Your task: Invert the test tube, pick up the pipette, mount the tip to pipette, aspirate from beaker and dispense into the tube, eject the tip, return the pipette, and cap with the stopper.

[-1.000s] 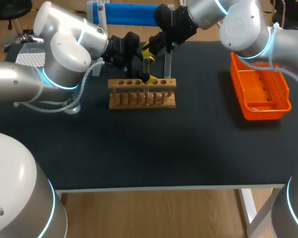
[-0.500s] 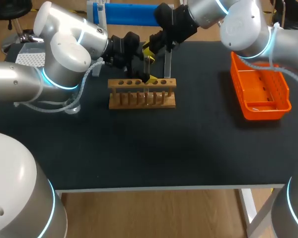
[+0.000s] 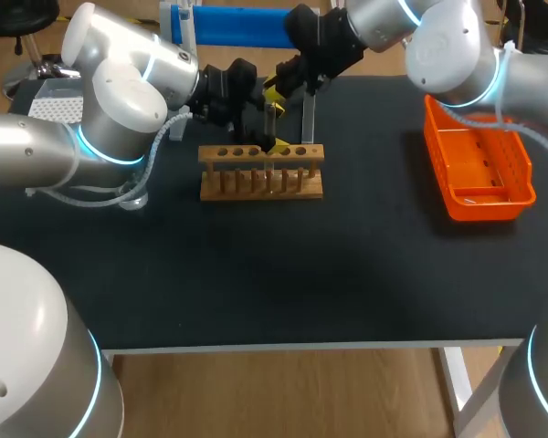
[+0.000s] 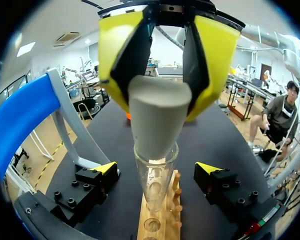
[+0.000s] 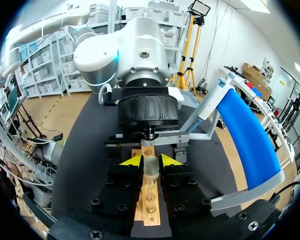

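Left arm (image 3: 119, 109) enters from the left and reaches over the far part of the bench (image 3: 301, 274), ending above the wooden rack (image 3: 261, 173). Right claw points down and is clenched on the grey stopper (image 4: 157, 120), one yellow tip pressed against each side of it. The stopper hangs wide end up, with its narrow end at the mouth of the test tube (image 4: 155, 180); how deep it is seated cannot be determined. The test tube is clear glass, stands upright with its open end up in a hole of the rack, and is directly beneath the right claw. The rack lies lengthwise across the far middle of the bench, showing a row of holes along its top. A blue-topped stand (image 3: 237, 26) on grey legs sits at the far edge of the bench, behind the rack. Right arm (image 3: 447, 46) enters from the upper right and reaches past the middle to the same spot. Left claw is released: its fingers (image 4: 102, 175) flank the tube low down, one on either side. The left wrist view shows a gap between each finger and the glass. An orange basket (image 3: 479, 205) rests on the right side of the bench, well apart from the rack.
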Controlling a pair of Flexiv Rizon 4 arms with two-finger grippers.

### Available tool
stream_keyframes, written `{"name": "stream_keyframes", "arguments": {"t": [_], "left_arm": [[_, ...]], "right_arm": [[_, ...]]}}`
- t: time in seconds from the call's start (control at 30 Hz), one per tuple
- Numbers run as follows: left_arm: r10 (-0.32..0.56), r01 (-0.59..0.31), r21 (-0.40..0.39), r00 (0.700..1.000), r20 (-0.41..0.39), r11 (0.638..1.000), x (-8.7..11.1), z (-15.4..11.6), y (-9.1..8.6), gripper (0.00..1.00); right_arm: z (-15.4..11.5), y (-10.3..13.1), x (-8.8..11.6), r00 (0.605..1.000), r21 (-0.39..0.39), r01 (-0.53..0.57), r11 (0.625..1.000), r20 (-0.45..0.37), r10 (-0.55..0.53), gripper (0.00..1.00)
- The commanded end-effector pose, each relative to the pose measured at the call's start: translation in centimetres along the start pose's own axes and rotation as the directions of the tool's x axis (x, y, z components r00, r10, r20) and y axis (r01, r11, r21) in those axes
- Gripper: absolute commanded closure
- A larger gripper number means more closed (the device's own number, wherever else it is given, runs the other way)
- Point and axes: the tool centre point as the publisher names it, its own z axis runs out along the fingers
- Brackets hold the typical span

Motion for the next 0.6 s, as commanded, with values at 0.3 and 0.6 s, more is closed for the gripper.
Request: {"name": "stream_keyframes", "arguments": {"t": [0.3,0.6], "left_arm": [[-0.001,0.001,-0.002,1.000,-0.001,1.000,-0.03,0.01,-0.03,0.00],[-0.001,0.001,-0.002,1.000,-0.001,1.000,-0.03,0.01,-0.03,0.00]], "right_arm": [[0.32,-0.29,0.21,1.000,0.006,-0.007,1.000,-0.004,0.007,1.00],[0.48,-0.63,0.42,1.000,0.011,-0.014,1.000,-0.009,0.014,1.00]]}}
